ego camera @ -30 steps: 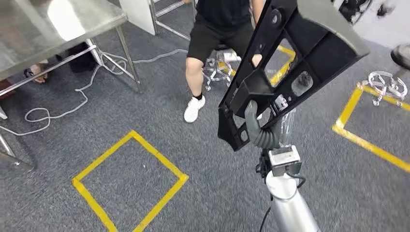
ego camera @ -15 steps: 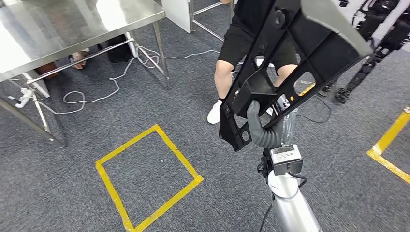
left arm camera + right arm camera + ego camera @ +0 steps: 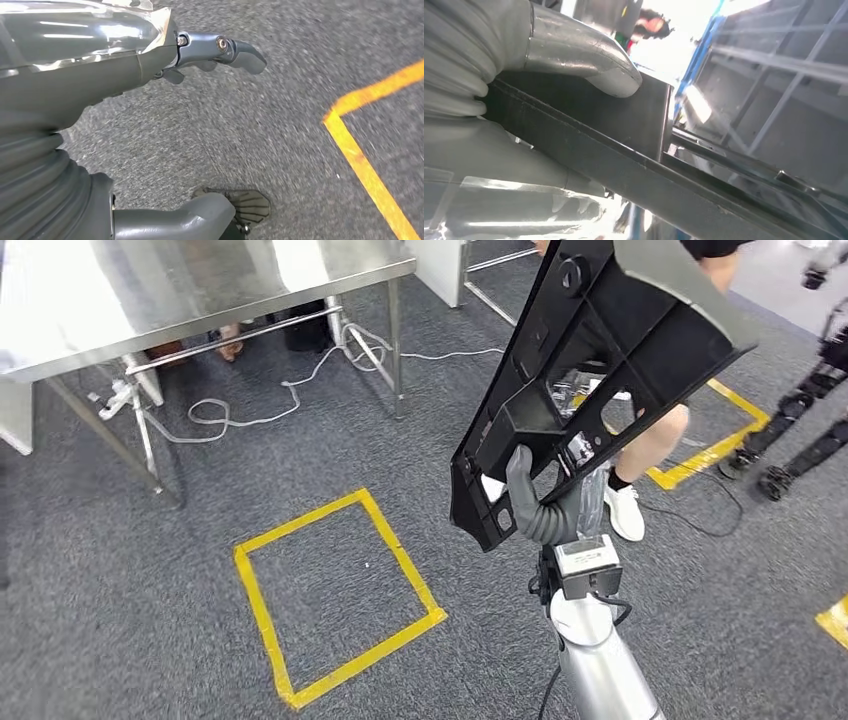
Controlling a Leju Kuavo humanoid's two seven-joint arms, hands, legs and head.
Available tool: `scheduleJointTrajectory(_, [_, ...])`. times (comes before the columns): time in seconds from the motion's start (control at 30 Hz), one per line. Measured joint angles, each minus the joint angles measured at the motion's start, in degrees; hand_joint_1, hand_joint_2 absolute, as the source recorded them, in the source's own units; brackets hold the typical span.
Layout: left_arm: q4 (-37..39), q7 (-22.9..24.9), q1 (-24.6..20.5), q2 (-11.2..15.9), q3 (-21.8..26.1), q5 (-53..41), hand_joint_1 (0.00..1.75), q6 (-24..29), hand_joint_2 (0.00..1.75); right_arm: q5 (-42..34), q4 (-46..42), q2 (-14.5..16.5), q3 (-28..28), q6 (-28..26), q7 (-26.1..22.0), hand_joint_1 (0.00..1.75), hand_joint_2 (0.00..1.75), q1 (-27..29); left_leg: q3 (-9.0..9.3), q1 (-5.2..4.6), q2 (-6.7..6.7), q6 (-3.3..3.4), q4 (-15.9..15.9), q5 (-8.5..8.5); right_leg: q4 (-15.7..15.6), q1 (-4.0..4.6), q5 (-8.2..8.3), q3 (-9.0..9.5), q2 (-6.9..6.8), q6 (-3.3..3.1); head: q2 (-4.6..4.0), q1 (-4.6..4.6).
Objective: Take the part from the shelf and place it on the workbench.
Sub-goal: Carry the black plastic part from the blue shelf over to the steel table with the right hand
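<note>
A large black plastic part (image 3: 600,360) with ribs and cut-outs is held up high at the right of the head view. My right hand (image 3: 540,505) grips its lower end, thumb over one rib; up close the thumb (image 3: 589,65) presses on the black part (image 3: 624,150). The steel workbench (image 3: 180,290) stands at the upper left, some way from the part. My left hand (image 3: 150,100) hangs over the grey carpet with its fingers (image 3: 235,50) spread and nothing in it.
A yellow tape square (image 3: 330,595) marks the carpet in front of me. Loose white cables (image 3: 260,405) lie under the workbench by its legs. A seated person's leg and white shoe (image 3: 625,510) are just behind the part. More yellow tape (image 3: 720,430) lies at the right.
The whole view has swung: the workbench and the tape square have slid rightward in the picture and the seated person has moved behind the part. My right hand keeps the same grip.
</note>
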Motion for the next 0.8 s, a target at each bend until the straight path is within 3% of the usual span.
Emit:
scheduleJointTrajectory(0.07, [0.0,0.01,-0.19,-0.03,0.0,0.0,0.0,0.01,1.75,0.0,0.02,-0.14,-0.01,0.0,-0.04,1.75,1.75,0.05,0.44,0.18,-1.38,0.45,-0.44,0.19,6.49,-0.23,-2.74,-3.06,3.19,-0.38,-0.01,0.28])
scheduleJointTrajectory(0.13, [0.0,0.01,-0.31,-0.04,0.0,0.0,0.0,0.01,1.75,0.0,0.11,-0.39,-0.03,0.0,-0.04,1.75,1.75,0.24,0.49,0.24,-3.07,0.58,-0.41,0.13,13.23,-0.45,-4.72,-6.99,4.34,-0.34,-0.01,0.46])
scheduleJointTrajectory(0.17, [0.0,0.01,-0.29,-0.05,0.0,0.01,0.0,0.01,1.75,0.0,0.15,-0.49,-0.04,0.0,-0.02,1.75,1.75,0.31,0.53,0.26,-3.99,0.54,-0.38,0.09,14.14,-0.57,-4.48,-7.89,4.49,0.07,-0.01,0.46])
scheduleJointTrajectory(0.2, [0.0,0.01,-0.25,-0.06,0.0,0.01,0.0,0.01,1.75,0.0,0.17,-0.54,-0.04,0.0,-0.02,1.75,1.75,0.35,0.59,0.32,-4.87,0.46,-0.32,0.03,12.72,-0.72,-3.27,-7.64,4.6,0.68,-0.01,0.46])
scheduleJointTrajectory(0.27, [0.0,0.02,-0.21,-0.07,0.0,0.03,0.0,0.01,1.75,0.0,0.2,-0.56,-0.03,-0.04,-0.02,1.75,1.75,0.29,0.59,0.46,-6.55,0.05,0.03,-0.21,5.38,-1.29,0.44,-4.86,5.95,1.96,-0.01,0.5])
scheduleJointTrajectory(0.3, [0.0,0.03,-0.21,-0.07,0.0,0.05,0.0,0.01,1.75,0.0,0.22,-0.55,-0.02,-0.08,-0.04,1.75,1.75,0.25,0.42,0.42,-7.33,-0.3,0.41,-0.43,2.05,-1.5,1.88,-3.42,6.8,2.11,-0.01,0.53])
scheduleJointTrajectory(0.37, [0.0,0.05,-0.1,-0.05,0.0,0.13,0.0,0.01,1.75,0.0,0.34,-0.55,0.01,-0.14,-0.05,1.75,1.75,0.22,-0.09,0.38,-8.49,-1.03,0.96,-0.71,-0.96,-1.55,3.01,-2.08,7.79,1.47,-0.01,0.44])
scheduleJointTrajectory(0.43, [0.01,0.05,0.25,-0.02,-0.01,0.17,0.0,0.01,1.75,-0.02,0.44,-0.45,0.04,-0.16,-0.05,1.75,1.75,0.16,-0.43,0.6,-9.24,-1.62,1.04,-0.72,-0.98,-1.4,3.12,-1.92,6.79,0.37,-0.01,0.32])
scheduleJointTrajectory(0.5, [0.02,0.04,0.47,-0.01,-0.03,0.17,0.0,0.0,1.75,-0.07,0.47,-0.23,0.05,-0.22,-0.06,1.75,1.75,0.01,-1.16,0.65,-7.03,-2.14,2.62,-1.68,-1.16,-1.47,3.18,-1.64,5.74,-0.5,-0.01,0.09])
scheduleJointTrajectory(0.57, [0.02,-0.07,0.34,0.02,-0.03,0.17,0.0,-0.03,1.75,-0.09,0.48,-0.09,0.04,-0.32,-0.07,1.75,1.75,-0.02,-3.79,0.6,-3.21,-2.59,8.22,-4.54,-1.26,-1.24,3.02,-1.37,4.58,-1.28,-0.01,-0.27])
scheduleJointTrajectory(0.63, [0.02,-0.27,0.26,0.04,-0.04,0.17,0.0,-0.05,1.75,-0.09,0.52,-0.06,0.03,-0.44,-0.07,1.75,1.75,0.11,-7.52,0.75,-1.68,-2.86,15.18,-7.22,-1.25,-0.88,2.8,-1.27,3.26,-1.76,-0.01,-0.4])
scheduleJointTrajectory(0.67, [0.02,-0.36,0.27,0.04,-0.06,0.17,0.0,-0.07,1.75,-0.09,0.55,-0.06,0.03,-0.5,-0.07,1.75,1.75,0.19,-8.52,0.79,-1.48,-2.87,16.74,-7.34,-1.24,-0.74,2.68,-1.23,2.58,-1.9,-0.01,-0.4])
scheduleJointTrajectory(0.7, [0.02,-0.4,0.29,0.04,-0.09,0.17,0.0,-0.08,1.75,-0.09,0.56,-0.05,0.03,-0.58,-0.07,1.75,1.75,0.26,-8.42,0.81,-1.31,-2.76,16.18,-6.44,-1.24,-0.63,2.56,-1.14,1.95,-1.95,-0.01,-0.42])
scheduleJointTrajectory(0.73, [0.02,-0.4,0.29,0.05,-0.14,0.17,0.0,-0.1,1.75,-0.09,0.56,-0.04,0.03,-0.66,-0.07,1.75,1.75,0.32,-7.14,0.77,-1.01,-2.51,13.5,-4.74,-1.24,-0.52,2.42,-0.99,1.35,-1.97,-0.01,-0.41])
scheduleJointTrajectory(0.8, [0.02,-0.39,0.24,0.11,-0.23,0.17,0.0,-0.1,1.75,-0.09,0.55,0.02,0.03,-0.83,-0.07,1.75,1.75,0.36,-3.15,0.32,1.02,-1.68,5.96,-1.54,-1.26,-0.18,2.03,-0.59,0.29,-1.74,-0.01,-0.4])
